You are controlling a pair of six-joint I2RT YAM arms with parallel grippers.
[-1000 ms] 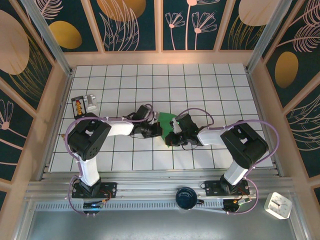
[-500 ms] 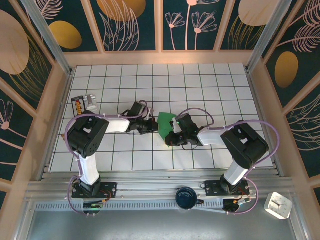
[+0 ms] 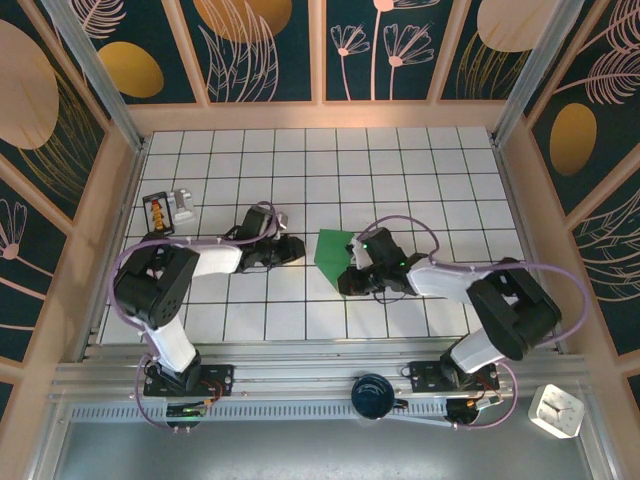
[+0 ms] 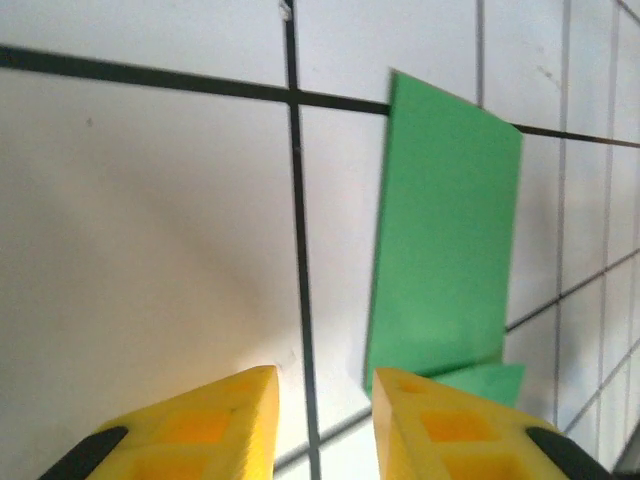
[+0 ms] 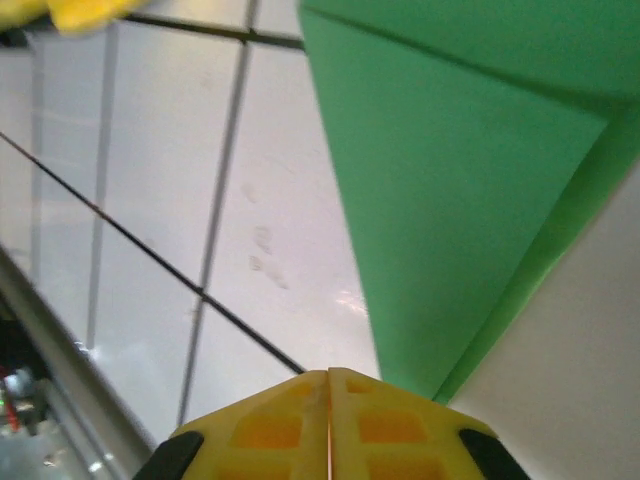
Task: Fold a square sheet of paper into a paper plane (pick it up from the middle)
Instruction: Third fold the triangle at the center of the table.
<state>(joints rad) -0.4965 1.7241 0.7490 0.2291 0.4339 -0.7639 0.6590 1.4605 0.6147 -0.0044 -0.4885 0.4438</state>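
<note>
White tiled table holds the square sheet of paper at its centre: plain green, folded into creased flaps. The left gripper sits at the sheet's 9 o'clock, jaws apart and empty. The right gripper, at 5 o'clock, has its jaws together over a corner. A small orange-black box stands at the table's 10 o'clock, its label unreadable.

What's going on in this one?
Two robot arms are partway through folding a paper plane. The square sheet of paper lies near the middle of the white tiled table, already creased, with a flap folded over. The right gripper is shut with its tips at the sheet's near edge; whether it actually pinches the paper is unclear. The left gripper is open beside the sheet, with nothing between its fingers.
</note>
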